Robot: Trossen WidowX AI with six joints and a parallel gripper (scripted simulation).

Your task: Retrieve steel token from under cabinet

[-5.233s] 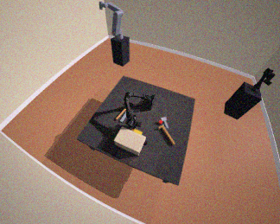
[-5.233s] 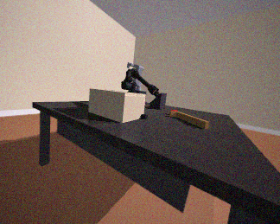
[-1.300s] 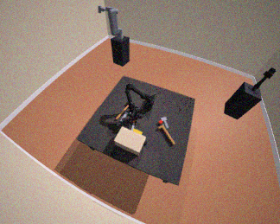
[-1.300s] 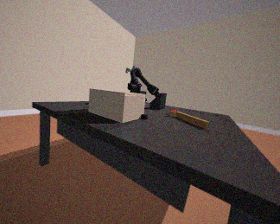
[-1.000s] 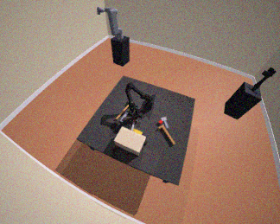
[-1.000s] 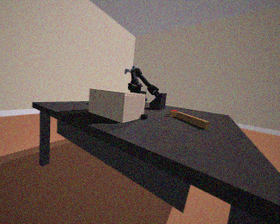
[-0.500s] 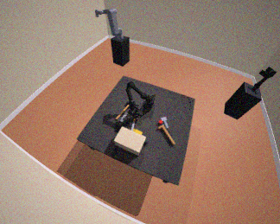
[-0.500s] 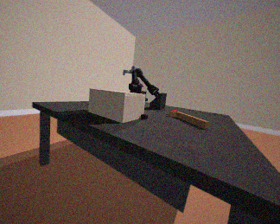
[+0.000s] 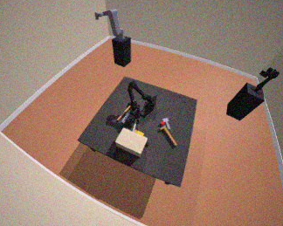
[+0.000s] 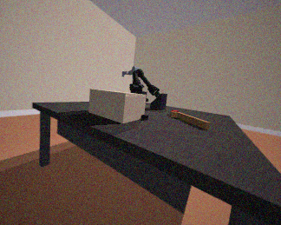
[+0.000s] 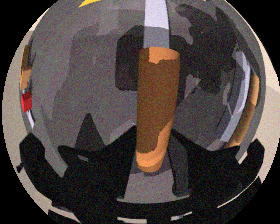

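My gripper (image 11: 151,130) (image 9: 134,119) is shut on a tool's wooden handle (image 11: 157,100). The tool's pale metal blade (image 11: 157,20) (image 9: 134,126) points away from the fingers, towards the cabinet; its tip is out of the wrist view. The light box-shaped cabinet (image 9: 131,140) (image 10: 105,107) stands near the table edge. A yellow patch, seemingly the marked area (image 9: 140,133) (image 11: 91,0), lies in front of it, and only a corner shows in the wrist view. I cannot make out the steel token or the vent slots.
A hammer-like tool (image 9: 169,137) (image 10: 192,120) with a wooden handle and a red part lies beside the cabinet area. Another orange-handled piece (image 9: 123,113) and a grey-blue metal piece (image 11: 239,107) lie on the other side of my gripper. A small dark object (image 10: 144,117) is beside the cabinet.
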